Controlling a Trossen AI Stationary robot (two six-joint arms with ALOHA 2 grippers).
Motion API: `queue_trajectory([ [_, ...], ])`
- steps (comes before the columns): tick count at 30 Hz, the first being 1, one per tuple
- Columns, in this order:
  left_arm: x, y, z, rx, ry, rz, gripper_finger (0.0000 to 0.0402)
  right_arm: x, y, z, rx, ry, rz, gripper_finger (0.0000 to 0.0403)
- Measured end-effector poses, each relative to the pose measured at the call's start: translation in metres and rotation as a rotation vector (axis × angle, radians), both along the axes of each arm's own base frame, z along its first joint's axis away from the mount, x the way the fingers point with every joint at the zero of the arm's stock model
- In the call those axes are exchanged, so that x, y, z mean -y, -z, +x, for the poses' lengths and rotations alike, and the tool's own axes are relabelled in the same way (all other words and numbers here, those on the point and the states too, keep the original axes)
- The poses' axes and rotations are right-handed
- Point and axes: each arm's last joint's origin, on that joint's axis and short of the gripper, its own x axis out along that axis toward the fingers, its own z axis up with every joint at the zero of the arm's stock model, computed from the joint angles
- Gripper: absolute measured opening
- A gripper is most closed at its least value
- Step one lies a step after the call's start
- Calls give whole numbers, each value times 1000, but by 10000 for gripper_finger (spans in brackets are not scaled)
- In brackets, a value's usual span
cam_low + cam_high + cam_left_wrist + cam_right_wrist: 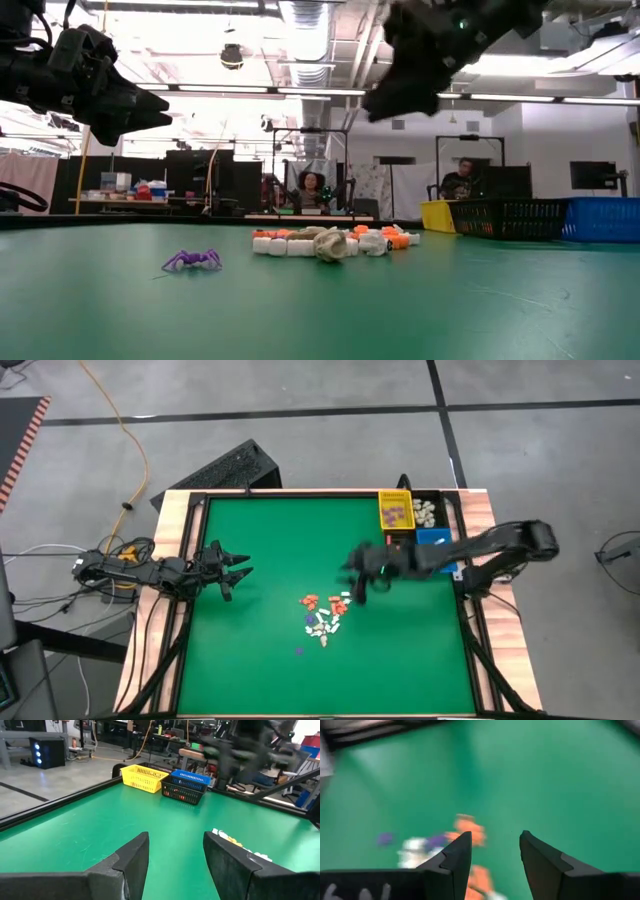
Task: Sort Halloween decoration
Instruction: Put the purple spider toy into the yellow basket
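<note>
Right gripper [358, 582], fingers spread and empty, hovers right of centre above the trinkets [324, 614]: tiny, light, hard; pinch one across its middle.

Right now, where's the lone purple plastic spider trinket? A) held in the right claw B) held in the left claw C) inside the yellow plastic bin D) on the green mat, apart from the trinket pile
D: the purple plastic spider trinket lies on the green mat, off beside the mixed trinket pile, with neither claw touching it.
</note>
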Motion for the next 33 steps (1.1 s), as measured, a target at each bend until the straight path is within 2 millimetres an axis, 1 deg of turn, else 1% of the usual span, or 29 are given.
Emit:
queue_trajectory([
  [2, 0, 0, 0, 0, 0, 0, 178, -28, 13, 15, 54, -84, -29, 185],
  [4, 0, 0, 0, 0, 0, 0, 178, -49, 26, 27, 111, -132, -59, 182],
  [6, 0, 0, 0, 0, 0, 0, 178, -64, 40, 38, 154, -149, -82, 179],
  [9, 0, 0, 0, 0, 0, 0, 178, -76, 53, 56, 154, -163, -115, 175],
  [14, 0, 0, 0, 0, 0, 0, 178, -77, 72, 83, 30, -165, -137, 171],
  [19, 0, 0, 0, 0, 0, 0, 178, -69, 74, 98, -95, -168, -173, 171],
  [23, 0, 0, 0, 0, 0, 0, 178, -66, 75, 98, -146, -167, -176, 171],
  [28, 0, 0, 0, 0, 0, 0, 178, -71, 78, 94, -186, -170, -165, 171],
  [33, 0, 0, 0, 0, 0, 0, 178, -70, 79, 93, -201, -172, -167, 171],
])
